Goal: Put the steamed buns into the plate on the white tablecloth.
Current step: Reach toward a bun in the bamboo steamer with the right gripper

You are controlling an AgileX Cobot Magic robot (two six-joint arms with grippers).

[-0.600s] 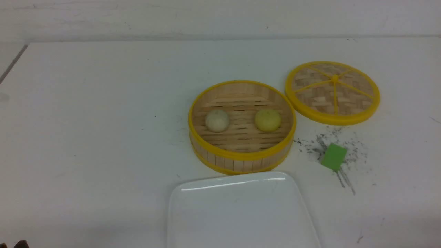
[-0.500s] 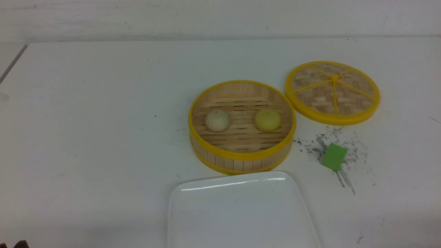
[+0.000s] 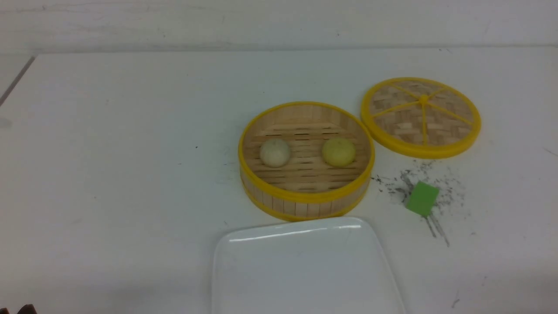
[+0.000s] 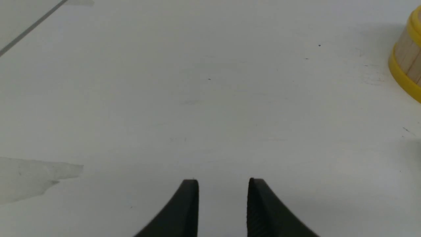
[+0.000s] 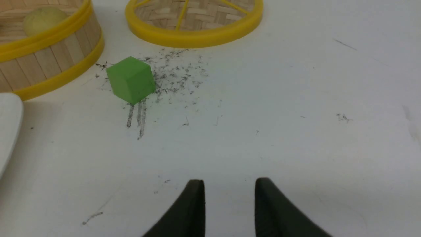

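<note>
Two steamed buns lie in the open bamboo steamer basket [image 3: 305, 198]: an off-white bun [image 3: 274, 152] on the left and a pale yellow bun [image 3: 338, 152] on the right. The pale yellow bun [image 5: 41, 19] also peeks over the basket rim in the right wrist view. The white plate [image 3: 305, 270] sits on the white tablecloth [image 3: 122, 144] just in front of the basket, with nothing on it. My left gripper [image 4: 223, 184] is open over bare cloth, left of the basket [image 4: 406, 62]. My right gripper [image 5: 229, 184] is open with nothing between its fingers, on the near side of the green cube.
The basket's lid [image 3: 420, 117] lies right side up behind and to the right of the basket. A green cube [image 3: 422, 199] sits among dark pencil-like marks right of the basket, also seen as the cube [image 5: 131, 79] in the right wrist view. The plate's edge [image 5: 8, 128] shows there too.
</note>
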